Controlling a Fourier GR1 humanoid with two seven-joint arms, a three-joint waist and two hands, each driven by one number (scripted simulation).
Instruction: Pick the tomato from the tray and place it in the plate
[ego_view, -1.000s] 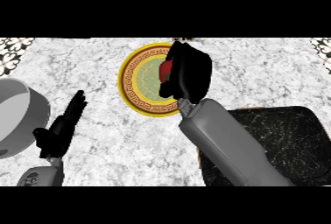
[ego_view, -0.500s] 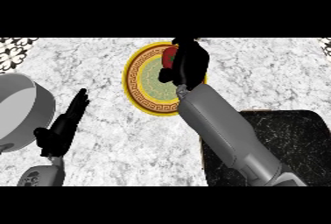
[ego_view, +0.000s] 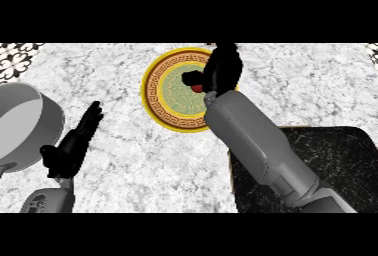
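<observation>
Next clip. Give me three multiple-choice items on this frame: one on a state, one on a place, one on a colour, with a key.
1. The left hand is: A open, fingers straight; B curled into a fist; C out of view.
2. The right hand is: A over the plate; B touching the left hand; C out of view.
3. The plate's rim is: A blue; B yellow; C white.

Key: 1 A, its fingers are straight and hold nothing. 2 A, it shows above the plate, open over the tomato. 3 B, a yellow band rings the green middle.
</observation>
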